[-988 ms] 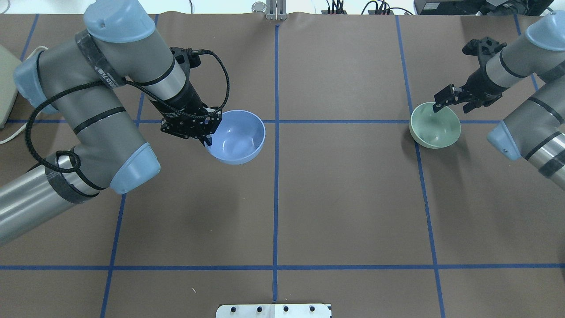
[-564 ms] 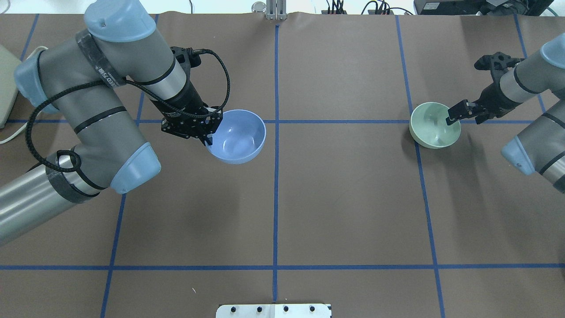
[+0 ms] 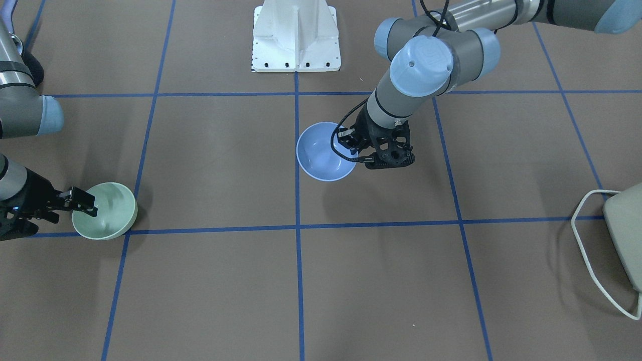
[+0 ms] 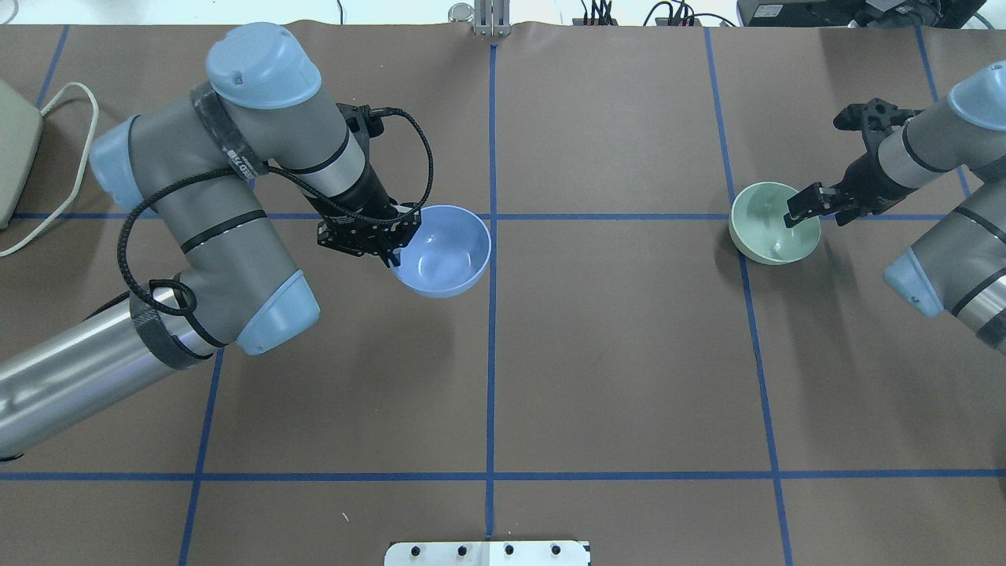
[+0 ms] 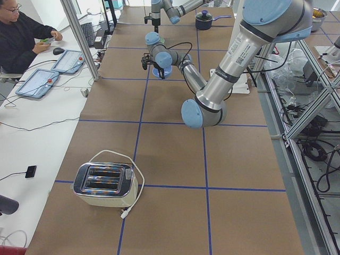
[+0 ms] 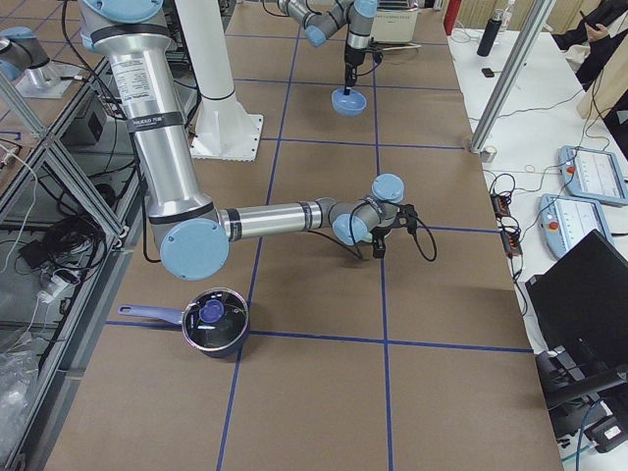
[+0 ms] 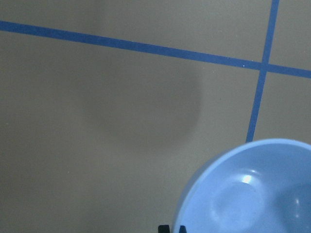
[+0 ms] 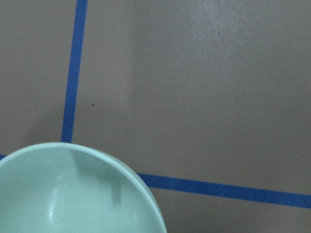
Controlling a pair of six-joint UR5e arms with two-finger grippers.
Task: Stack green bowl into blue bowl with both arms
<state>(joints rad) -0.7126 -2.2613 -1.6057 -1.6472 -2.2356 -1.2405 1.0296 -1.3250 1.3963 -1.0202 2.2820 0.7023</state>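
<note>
The blue bowl [image 4: 448,253] hangs a little above the table near the centre, with its shadow under it. My left gripper [image 4: 391,253] is shut on its left rim; it also shows in the front view [image 3: 354,150] beside the bowl [image 3: 321,153]. The green bowl [image 4: 769,226] rests on the table at the right. My right gripper [image 4: 805,211] is open at its right rim, with one finger over the inside. In the front view the green bowl [image 3: 108,213] lies at the left, with the right gripper [image 3: 83,206] at its edge.
A cream toaster [image 3: 624,233] with a cord sits at the table's left end. The white pedestal base [image 3: 296,37] stands at the robot's side. A dark lidded pot [image 6: 214,321] sits near the right end. Blue tape lines grid the brown table.
My left arm has carried the blue bowl a little to the right. My right gripper has moved from above the green bowl's far rim to its right rim.
</note>
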